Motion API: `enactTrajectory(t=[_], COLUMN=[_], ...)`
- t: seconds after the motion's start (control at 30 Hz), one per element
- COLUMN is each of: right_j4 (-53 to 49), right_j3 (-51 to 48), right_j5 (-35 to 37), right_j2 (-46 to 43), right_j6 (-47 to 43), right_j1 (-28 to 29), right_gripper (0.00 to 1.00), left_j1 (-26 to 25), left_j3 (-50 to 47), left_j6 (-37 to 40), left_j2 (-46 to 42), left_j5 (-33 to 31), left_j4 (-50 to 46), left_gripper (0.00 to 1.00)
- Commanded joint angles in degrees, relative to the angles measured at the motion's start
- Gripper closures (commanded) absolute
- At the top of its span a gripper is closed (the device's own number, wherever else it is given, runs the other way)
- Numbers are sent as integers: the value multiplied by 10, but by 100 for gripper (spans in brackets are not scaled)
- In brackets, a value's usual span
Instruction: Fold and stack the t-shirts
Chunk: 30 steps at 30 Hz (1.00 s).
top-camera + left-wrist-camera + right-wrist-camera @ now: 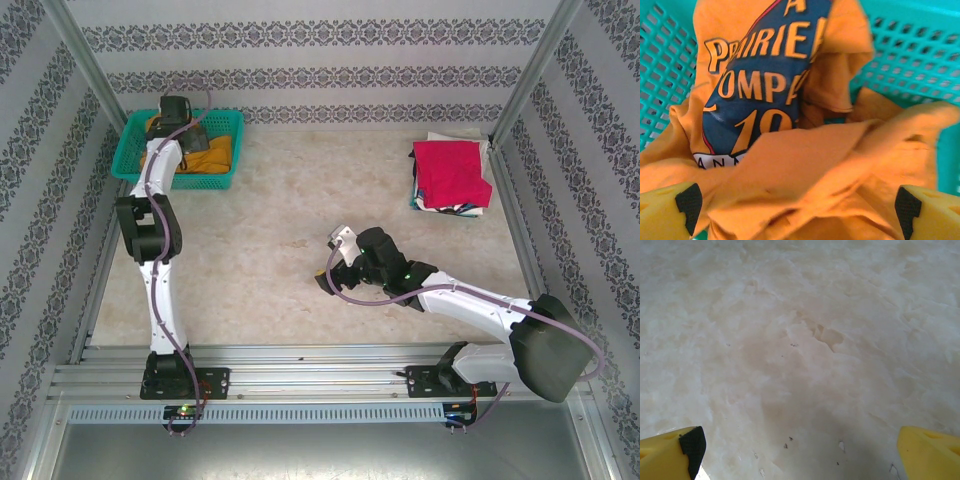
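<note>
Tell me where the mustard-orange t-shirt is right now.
The mustard-orange t-shirt lies crumpled in the teal basket at the far left corner of the table in the top view, under the left gripper, jaws open.

The mustard-orange t-shirt (pixel 830 165) bears dark-blue print; the basket (pixel 920 55) is teal mesh.

basket (pixel 128 148): on the tabletop (pixel 300 180), at 10 o'clock.
t-shirt (pixel 805 165): in the basket, beneath the left tool (pixel 797 205).
t-shirt stack (pixel 452 175): on the tabletop at 2 o'clock, well apart from the basket.
right tool (pixel 800 445): over bare tabletop, near centre.
</note>
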Motion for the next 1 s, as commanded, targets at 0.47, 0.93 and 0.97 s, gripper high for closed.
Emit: enactTrajectory(t=[0.47, 0.93, 0.97], right_j4=[-2, 20, 21], right_j3=[18, 44, 44], right_j5=[6, -20, -20], right_j2=[19, 60, 61], right_j6=[-6, 1, 1], right_j1=[11, 18, 18], right_gripper=[2, 2, 2], left_j1=[4, -188, -201], left_j3=[93, -140, -157], left_j6=[1, 100, 101], left_j2=[-79, -399, -415], left_j5=[38, 12, 14], left_j4=[-20, 139, 153], left_gripper=[100, 100, 100])
